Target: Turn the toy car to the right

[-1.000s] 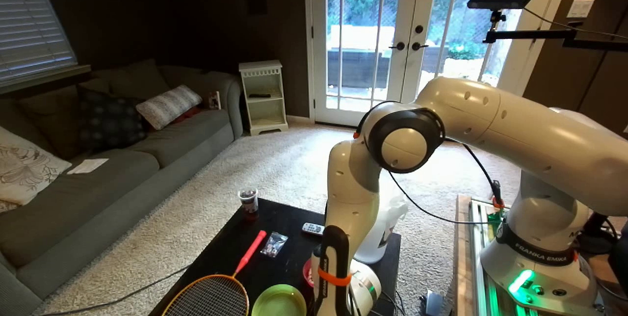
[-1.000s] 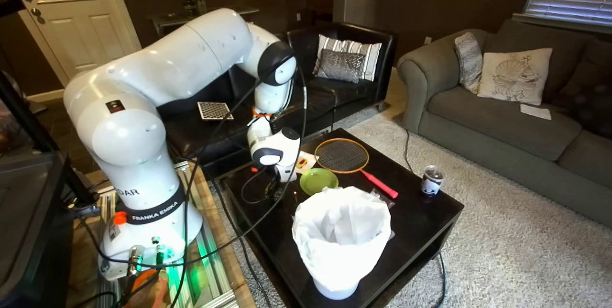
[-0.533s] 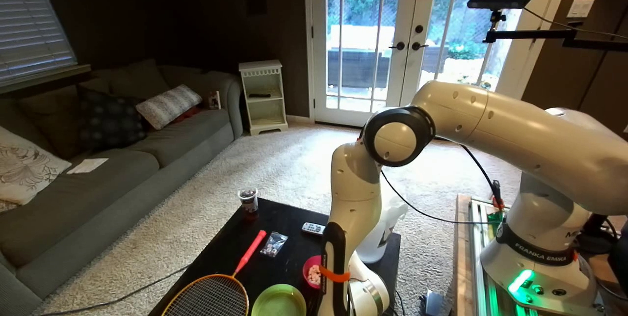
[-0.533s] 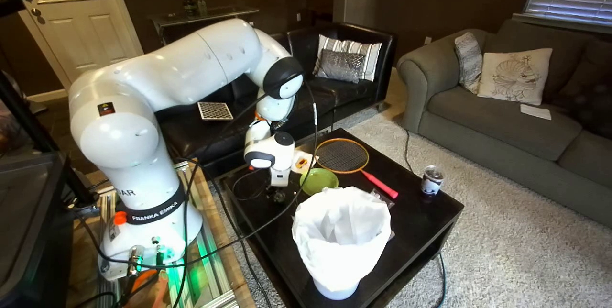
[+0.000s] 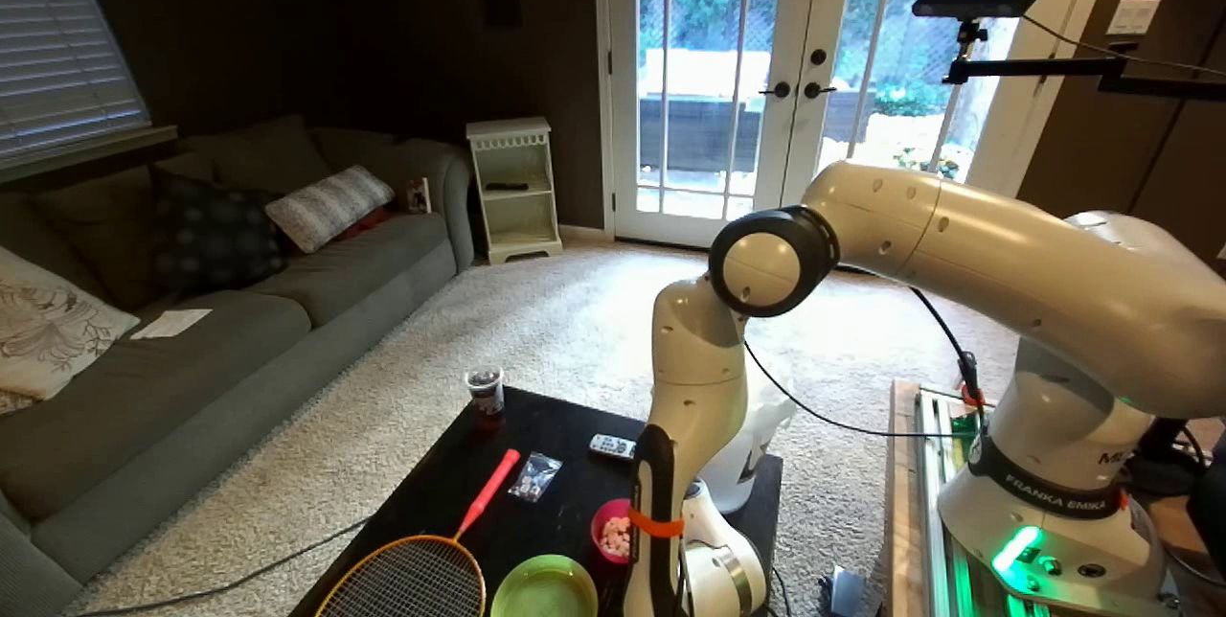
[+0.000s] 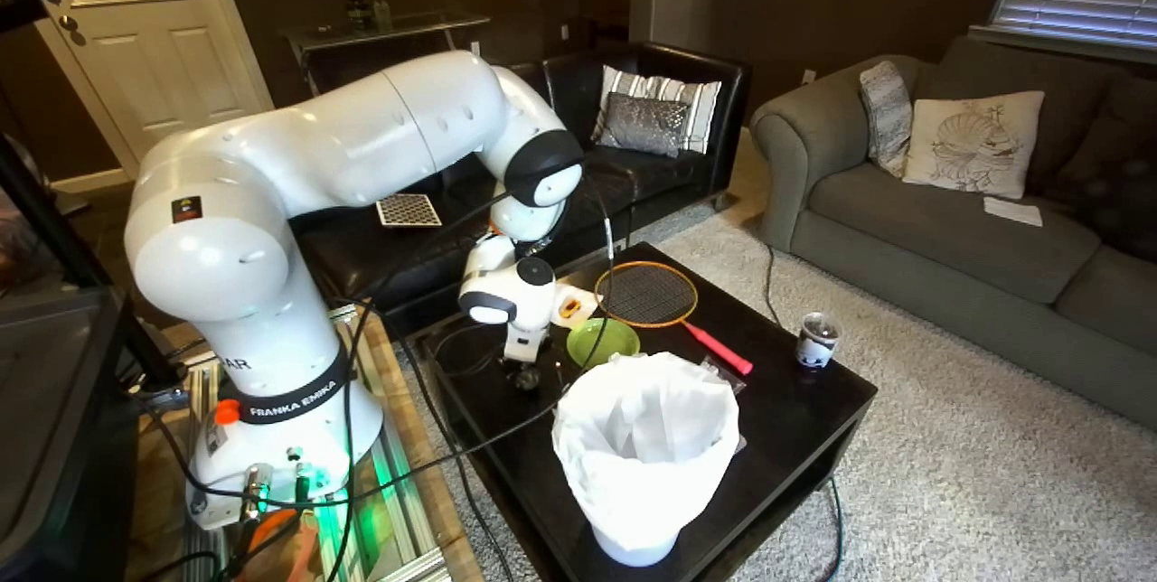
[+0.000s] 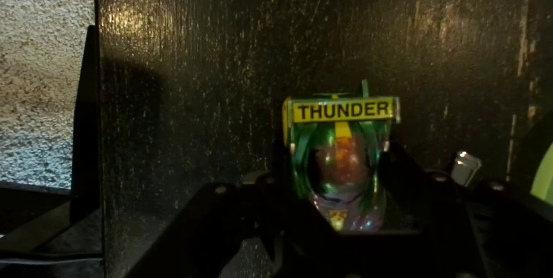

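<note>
At the lower centre of the wrist view, the black pincer (image 7: 339,163) straddles a green toy car (image 7: 342,168); it is most likely clenched on the car. Reaching the car looks done; how far the turn to the right has got cannot be told, and letting go is left to do. Beyond spreads a dark table (image 7: 224,45), with carpet (image 7: 43,71) at the left edge; in an exterior view, a green plate (image 6: 603,343) lies just right of the pincer
</note>
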### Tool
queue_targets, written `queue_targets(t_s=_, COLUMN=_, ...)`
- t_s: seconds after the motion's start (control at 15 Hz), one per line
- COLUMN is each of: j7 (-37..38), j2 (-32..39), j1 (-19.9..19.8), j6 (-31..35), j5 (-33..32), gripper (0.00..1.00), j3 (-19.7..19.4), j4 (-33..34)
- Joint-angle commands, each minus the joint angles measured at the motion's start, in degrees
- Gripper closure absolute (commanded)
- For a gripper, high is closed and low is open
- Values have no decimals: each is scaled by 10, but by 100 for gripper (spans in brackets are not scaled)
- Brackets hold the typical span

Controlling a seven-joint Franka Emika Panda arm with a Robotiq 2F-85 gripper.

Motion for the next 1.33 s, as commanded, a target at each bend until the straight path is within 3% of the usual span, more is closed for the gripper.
queue_targets(t_s=0.0, j7=10, j2=15, j1=-40, j6=32, j5=0, gripper=68, j3=26, j4=-9)
queue_targets(t_s=0.73, j7=17, j2=35, j1=-57, j6=29, j5=-7, gripper=68, j3=25, j4=-1)
queue_targets(t_s=0.8, j7=18, j2=35, j1=-57, j6=33, j5=-7, gripper=18, j3=26, j4=-3)
queue_targets(t_s=1.07, j7=23, j2=31, j1=-54, j6=38, j5=-4, gripper=0, j3=26, j4=-7)
queue_targets(t_s=1.27, j7=29, j2=22, j1=-47, j6=40, j5=2, gripper=0, j3=22, j4=-12)
